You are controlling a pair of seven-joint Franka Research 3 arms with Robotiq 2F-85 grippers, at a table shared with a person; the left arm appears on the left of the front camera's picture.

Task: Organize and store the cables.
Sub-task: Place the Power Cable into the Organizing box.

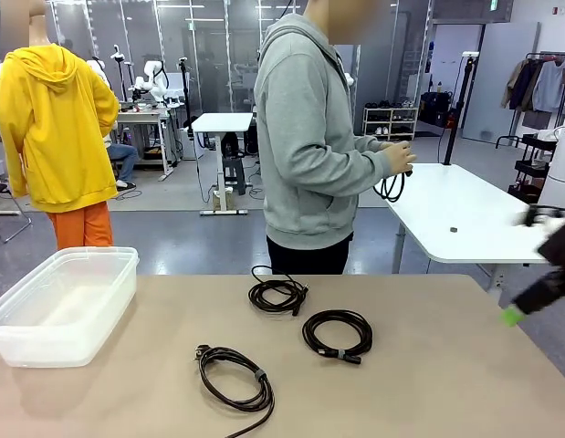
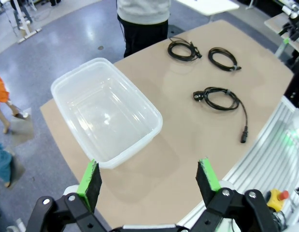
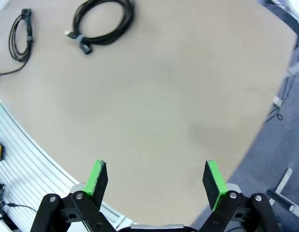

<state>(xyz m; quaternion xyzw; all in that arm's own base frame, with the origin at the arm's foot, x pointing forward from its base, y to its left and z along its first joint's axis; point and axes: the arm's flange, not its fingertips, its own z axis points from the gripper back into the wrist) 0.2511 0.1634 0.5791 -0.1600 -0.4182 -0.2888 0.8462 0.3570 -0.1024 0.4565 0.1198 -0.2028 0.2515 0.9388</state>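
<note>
- Black cables (image 1: pixel 280 294) lie coiled on the surface (image 1: pixel 428 392), three well apart, right of the empty bin (image 1: pixel 45 339); the person's hand (image 1: pixel 401 157) holds a fourth.
- Left jaws and right jaws stand wide, holding nothing.
- We would pinch the right coil (image 1: pixel 340 354) at its tie, across all strands, so no loop spills.

Tub (image 1: pixel 54 342) at frame left on counter (image 1: pixel 446 383); upper cable (image 1: pixel 277 295) centre; right cable (image 1: pixel 338 335) below-right; lower cable (image 1: pixel 235 376) bottom centre.
</note>
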